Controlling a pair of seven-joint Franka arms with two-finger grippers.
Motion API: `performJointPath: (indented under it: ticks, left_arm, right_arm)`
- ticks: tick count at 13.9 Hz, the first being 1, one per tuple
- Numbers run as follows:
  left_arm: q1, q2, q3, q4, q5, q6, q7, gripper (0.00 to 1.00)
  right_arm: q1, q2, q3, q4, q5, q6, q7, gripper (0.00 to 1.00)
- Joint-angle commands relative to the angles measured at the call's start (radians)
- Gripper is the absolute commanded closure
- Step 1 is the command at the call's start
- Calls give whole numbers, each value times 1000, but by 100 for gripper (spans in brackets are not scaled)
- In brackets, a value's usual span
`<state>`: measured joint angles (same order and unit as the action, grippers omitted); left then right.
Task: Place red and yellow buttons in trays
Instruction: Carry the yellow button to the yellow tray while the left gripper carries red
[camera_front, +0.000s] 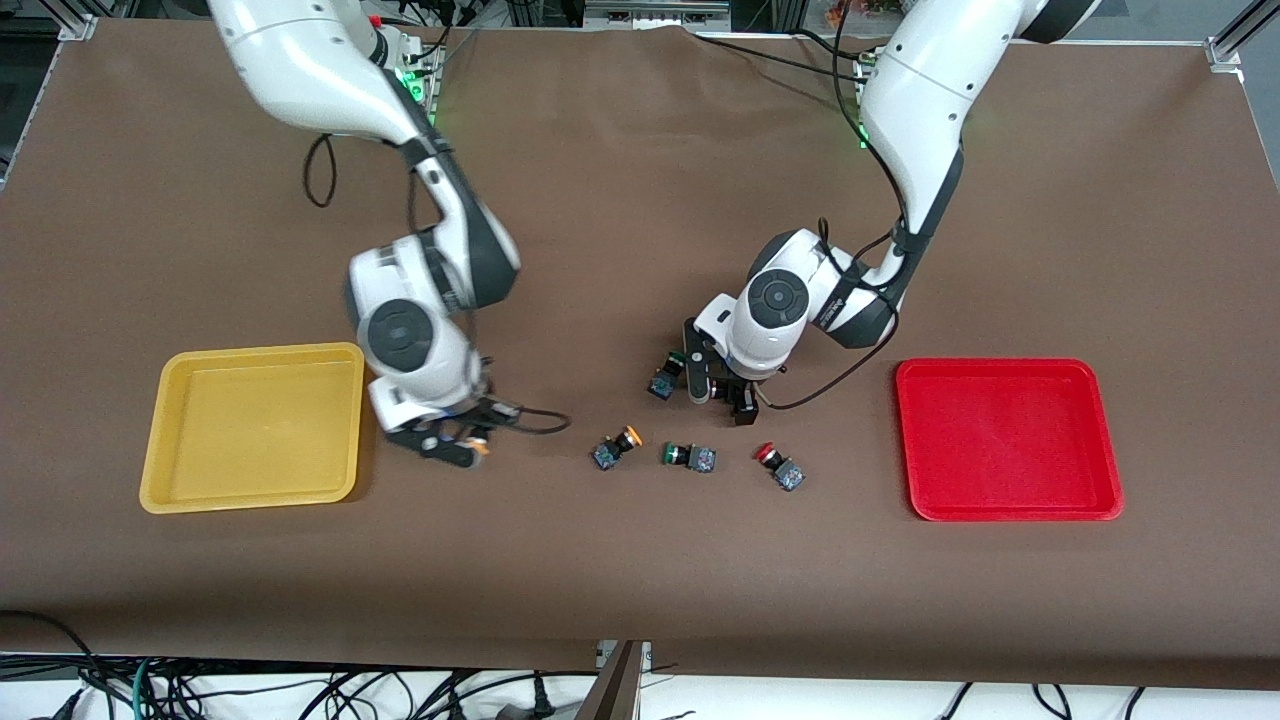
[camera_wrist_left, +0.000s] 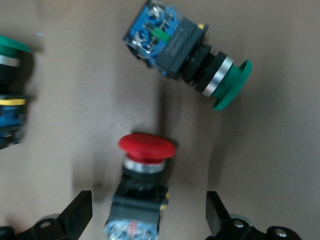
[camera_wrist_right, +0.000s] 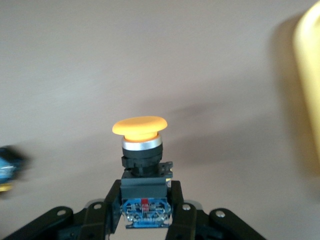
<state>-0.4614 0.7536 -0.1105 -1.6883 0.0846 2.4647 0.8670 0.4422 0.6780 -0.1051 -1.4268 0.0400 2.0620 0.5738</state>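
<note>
My right gripper (camera_front: 458, 441) is shut on the dark body of a yellow button (camera_wrist_right: 140, 131), its orange-yellow cap pointing away from the fingers. It is held well above the table beside the yellow tray (camera_front: 255, 425); the tray's rim shows in the right wrist view (camera_wrist_right: 307, 90). My left gripper (camera_front: 721, 391) is open, low over a red button (camera_wrist_left: 146, 150), with a finger on each side and not touching it. A second red button (camera_front: 779, 466) and a second yellow button (camera_front: 617, 446) lie on the table. The red tray (camera_front: 1005, 440) stands at the left arm's end.
Two green-capped switches lie among the buttons. One (camera_front: 664, 376) is beside my left gripper and also shows in the left wrist view (camera_wrist_left: 190, 55). The other (camera_front: 690, 457) lies between the loose yellow and red buttons. Brown table paper surrounds everything.
</note>
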Motion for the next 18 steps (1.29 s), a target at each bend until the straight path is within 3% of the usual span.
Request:
performJointPath:
  ticks: [1, 2, 3, 4, 9, 13, 18]
  left_arm:
    - [-8, 7, 5, 6, -6, 13, 15, 0]
    - [-8, 6, 6, 6, -6, 11, 15, 5]
    - [-3, 4, 6, 4, -6, 8, 14, 55]
    - [0, 4, 6, 6, -6, 5, 15, 83]
    - [4, -8, 5, 10, -8, -3, 3, 86]
    - [29, -66, 9, 19, -20, -90, 0, 96]
    - [121, -160, 17, 42, -23, -252, -152, 97]
  right_arm:
    - [-45, -25, -71, -24, -2, -43, -263, 88]
    - [-62, -25, -102, -27, 0, -51, -352, 88]
    - [-82, -25, -126, -29, 1, -54, -436, 88]
    - [-115, -25, -139, -29, 1, -54, -519, 88]
    - [-307, -6, -139, -35, 3, -54, -755, 86]
    - [-384, 20, -139, -44, 1, -34, -782, 82]
    - [-444, 49, -133, -127, 6, 96, -842, 82]
